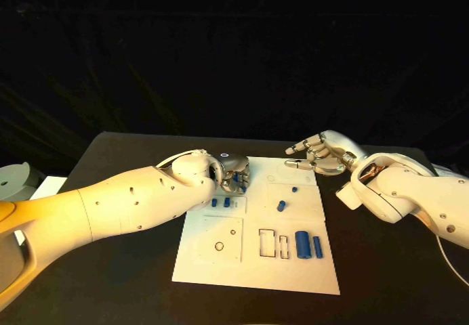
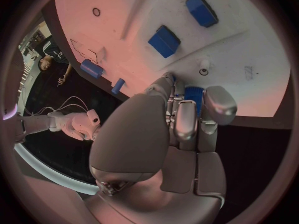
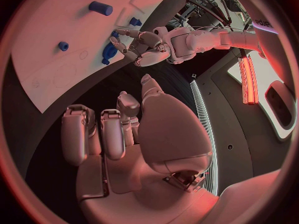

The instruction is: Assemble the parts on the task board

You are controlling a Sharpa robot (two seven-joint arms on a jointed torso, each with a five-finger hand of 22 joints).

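While the left hand (image 1: 227, 175) pinches a blue part (image 2: 194, 94), the right hand (image 1: 322, 154) curls empty.

Parts (image 1: 303, 244) lie on the task board (image 1: 256, 272), seemingly loose.

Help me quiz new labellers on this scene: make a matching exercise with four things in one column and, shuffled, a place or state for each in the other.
1. left robot hand
2. right robot hand
3. thick blue cylinder
4. task board

A. lies on the board's near right part, beside a thinner blue rod
B. by the board's far right corner, holding nothing
C. white, mid-table
D. at the board's far left, fingers around a blue part

Pairs: 1-D, 2-B, 3-A, 4-C
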